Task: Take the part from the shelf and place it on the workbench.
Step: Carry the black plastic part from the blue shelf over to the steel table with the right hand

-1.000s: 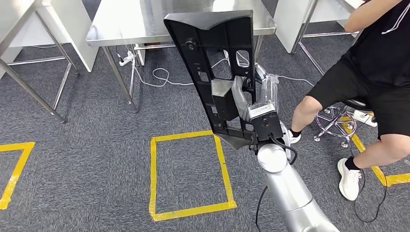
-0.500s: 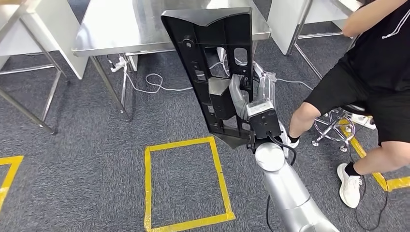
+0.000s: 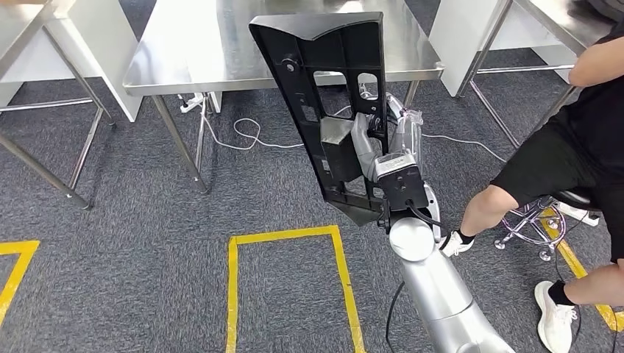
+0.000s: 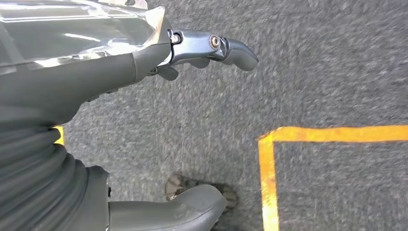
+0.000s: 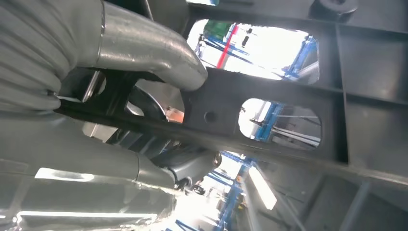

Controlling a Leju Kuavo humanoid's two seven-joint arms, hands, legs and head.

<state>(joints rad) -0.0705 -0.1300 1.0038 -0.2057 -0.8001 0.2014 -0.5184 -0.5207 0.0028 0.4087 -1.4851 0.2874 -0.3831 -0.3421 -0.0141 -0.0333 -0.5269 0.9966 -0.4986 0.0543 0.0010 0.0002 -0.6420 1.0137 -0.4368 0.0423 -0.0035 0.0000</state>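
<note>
Part [image 3: 331,88] of black ribbed plastic with cut-outs, upright, held by right robot hand [image 3: 379,140], left robot hand [image 4: 144,62] empty, fingers apart

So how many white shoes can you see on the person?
2: one shoe beside the robot's right arm, the other shoe near the picture's bottom right corner. None seems hidden.

My right arm [image 3: 441,294] reaches forward and up, wrist raised. My right hand [image 3: 379,140] grips the black part [image 3: 331,88], thumb pressed on one side of its frame and fingers [image 5: 187,166] wrapped behind. My left hand [image 4: 144,72] hangs low, holding nothing, fingers loosely apart.
</note>
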